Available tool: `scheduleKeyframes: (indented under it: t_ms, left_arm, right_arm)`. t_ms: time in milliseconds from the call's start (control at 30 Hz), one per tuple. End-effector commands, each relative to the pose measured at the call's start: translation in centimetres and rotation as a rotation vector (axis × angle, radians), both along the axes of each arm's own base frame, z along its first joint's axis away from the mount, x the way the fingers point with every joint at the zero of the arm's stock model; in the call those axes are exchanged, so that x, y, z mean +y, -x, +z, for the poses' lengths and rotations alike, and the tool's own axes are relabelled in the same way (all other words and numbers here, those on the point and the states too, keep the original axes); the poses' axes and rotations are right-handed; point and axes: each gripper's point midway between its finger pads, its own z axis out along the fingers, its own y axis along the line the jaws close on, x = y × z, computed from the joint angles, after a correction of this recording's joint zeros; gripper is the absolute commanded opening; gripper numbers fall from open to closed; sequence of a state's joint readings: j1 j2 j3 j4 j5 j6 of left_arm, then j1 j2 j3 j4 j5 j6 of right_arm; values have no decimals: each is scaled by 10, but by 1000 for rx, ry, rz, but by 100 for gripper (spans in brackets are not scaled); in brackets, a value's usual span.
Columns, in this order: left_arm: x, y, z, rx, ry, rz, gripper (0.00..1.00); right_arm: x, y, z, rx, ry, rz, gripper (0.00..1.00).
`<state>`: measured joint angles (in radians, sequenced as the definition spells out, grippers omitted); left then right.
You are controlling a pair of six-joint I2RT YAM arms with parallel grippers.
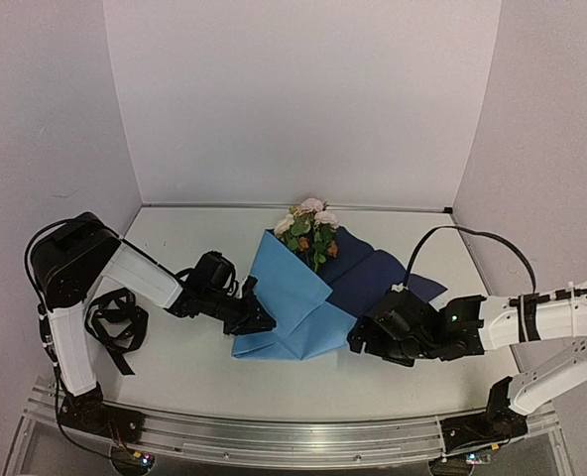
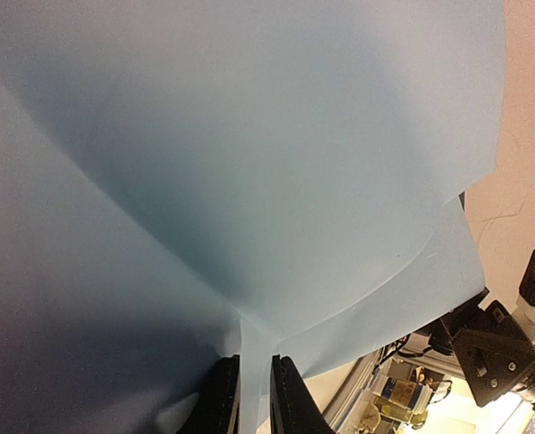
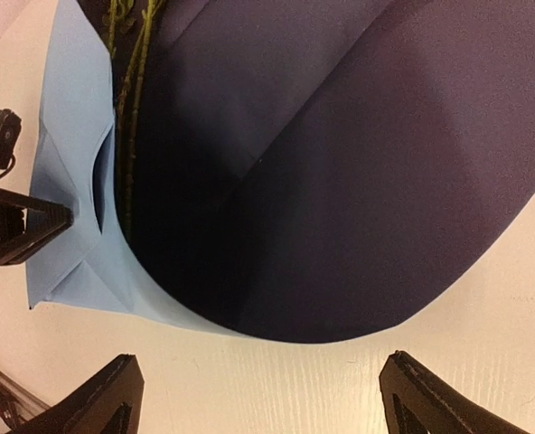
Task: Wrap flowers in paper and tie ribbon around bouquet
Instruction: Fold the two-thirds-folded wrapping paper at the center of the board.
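The paper lies mid-table, its left side folded over light blue, its navy inner face showing on the right. The flowers poke out at the paper's far end, and their green stems run under the blue flap. My left gripper is shut on a pinched fold of the light blue paper at the flap's left edge. My right gripper stands open just short of the navy sheet's curved near edge, touching nothing. The ribbon lies in a black heap by the left arm's base.
White walls close in the table on three sides. A metal rail runs along the near edge with both arm bases on it. Bare tabletop lies under the right gripper's fingers.
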<state>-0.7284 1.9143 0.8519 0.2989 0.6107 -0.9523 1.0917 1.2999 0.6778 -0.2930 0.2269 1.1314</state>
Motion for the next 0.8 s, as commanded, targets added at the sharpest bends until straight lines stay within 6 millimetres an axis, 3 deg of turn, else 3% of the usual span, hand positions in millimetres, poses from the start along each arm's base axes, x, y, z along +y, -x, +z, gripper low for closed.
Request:
scheduleKeyframes:
  t_ms: [0, 167, 333, 567, 767]
  left_arm:
    - [-15, -11, 17, -45, 56, -9, 14]
    - [-15, -12, 17, -44, 55, -8, 14]
    - [-14, -13, 15, -41, 54, -5, 14]
    - [-16, -14, 13, -36, 57, -5, 14]
    - [-16, -14, 10, -31, 51, -8, 13]
  right_arm:
    - [3, -26, 14, -119, -68, -102, 92]
    - [15, -48, 26, -206, -85, -120, 78]
    - [28, -55, 29, -211, -88, -99, 49]
    - [32, -58, 29, -217, -66, -82, 39]
    - [54, -62, 37, -236, 0, 4, 7]
